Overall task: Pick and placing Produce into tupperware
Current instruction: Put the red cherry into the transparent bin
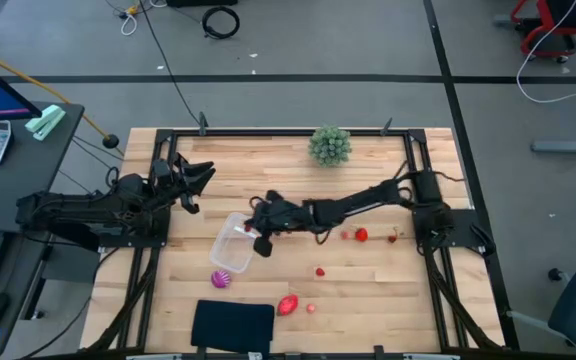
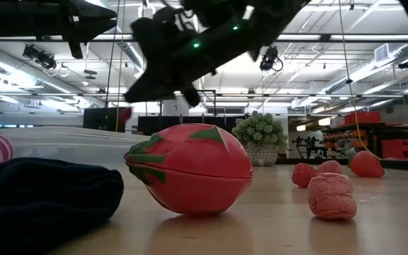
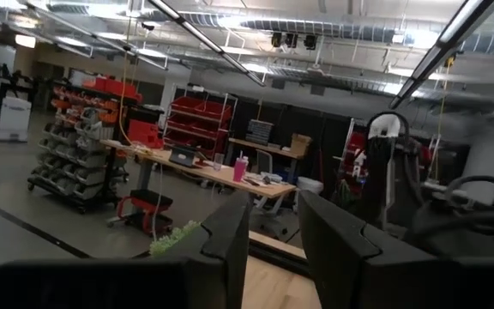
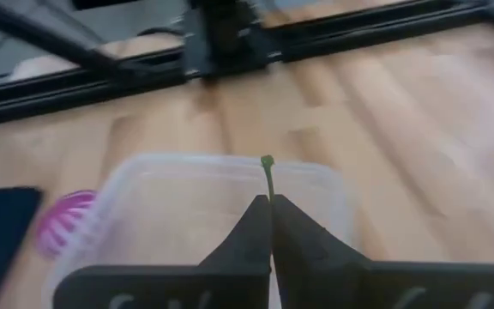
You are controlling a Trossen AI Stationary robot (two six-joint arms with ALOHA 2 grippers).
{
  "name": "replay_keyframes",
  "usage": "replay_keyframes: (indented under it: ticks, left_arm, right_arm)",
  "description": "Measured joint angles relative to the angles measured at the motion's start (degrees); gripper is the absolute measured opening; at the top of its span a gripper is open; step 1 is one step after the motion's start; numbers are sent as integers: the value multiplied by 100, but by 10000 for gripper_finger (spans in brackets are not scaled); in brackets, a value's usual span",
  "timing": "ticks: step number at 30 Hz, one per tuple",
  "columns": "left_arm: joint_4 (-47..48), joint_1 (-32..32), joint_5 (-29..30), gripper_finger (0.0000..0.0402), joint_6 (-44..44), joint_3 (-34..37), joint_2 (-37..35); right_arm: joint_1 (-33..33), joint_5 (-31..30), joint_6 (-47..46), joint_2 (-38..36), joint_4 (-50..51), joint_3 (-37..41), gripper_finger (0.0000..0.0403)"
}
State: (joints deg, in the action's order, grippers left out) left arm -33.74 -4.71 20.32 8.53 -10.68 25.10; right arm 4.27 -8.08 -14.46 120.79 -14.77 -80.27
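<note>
Looking down from the high view, you have the right gripper (image 1: 262, 236) stretched across the table (image 1: 388, 290) to the tupperware (image 1: 232, 244), which sits left of centre. The left gripper (image 1: 204, 176) waits near the table's left edge, raised and clear of everything. Loose produce lies around: a purple-white ball (image 1: 220, 279) just below the tub, a bigger pink-red piece (image 1: 288, 304) beside the black pad (image 1: 233, 324), and small red berries (image 1: 361, 235) to the right. A green plant (image 1: 330, 145) stands at the far edge.

From the low view, the pink-red piece (image 2: 190, 168) fills your foreground next to the dark pad (image 2: 41, 195), with berries (image 2: 330, 195) resting on the wood to its right.

In the left wrist view, your fingers (image 3: 230, 249) stand slightly apart, with nothing between them, pointing into the room.

In the right wrist view, your jaws are pressed together on a thin green stem (image 4: 268, 176) that sticks up above the tub (image 4: 204, 206); the piece it belongs to is hidden.
</note>
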Motion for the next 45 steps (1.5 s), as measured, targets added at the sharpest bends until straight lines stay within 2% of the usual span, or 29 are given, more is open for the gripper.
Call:
replay_keyframes:
  ticks: [4,8,16,20,25,29,32,35,42,45]
  left_arm:
    - [4,2,-1,110,-51,0,0]
    - [12,2,-1,110,-26,0,0]
    - [9,2,-1,110,-37,0,0]
    - [9,2,1,110,-37,0,0]
    - [11,2,-1,110,-31,0,0]
    - [10,2,1,110,-24,0,0]
    - [11,2,-1,110,-24,0,0]
    - [13,2,-1,110,-26,0,0]
    - [13,2,1,110,-30,0,0]
    - [13,2,1,110,-31,0,0]
  right_arm:
    - [6,208,111,428,323,-543,12]
    - [-15,197,638,677,1160,-841,27]
    - [18,158,1603,379,1190,-927,43]
    - [14,118,1551,111,1171,-931,36]
    - [11,169,980,-67,1301,-930,38]
    - [-56,198,443,-122,1906,-931,60]
    - [-155,146,398,-122,2650,-929,85]
    - [-238,-240,378,-122,3487,-929,111]
    - [-540,-1555,51,-164,5134,-927,156]
    - [-767,-1648,-488,-168,5794,-927,167]
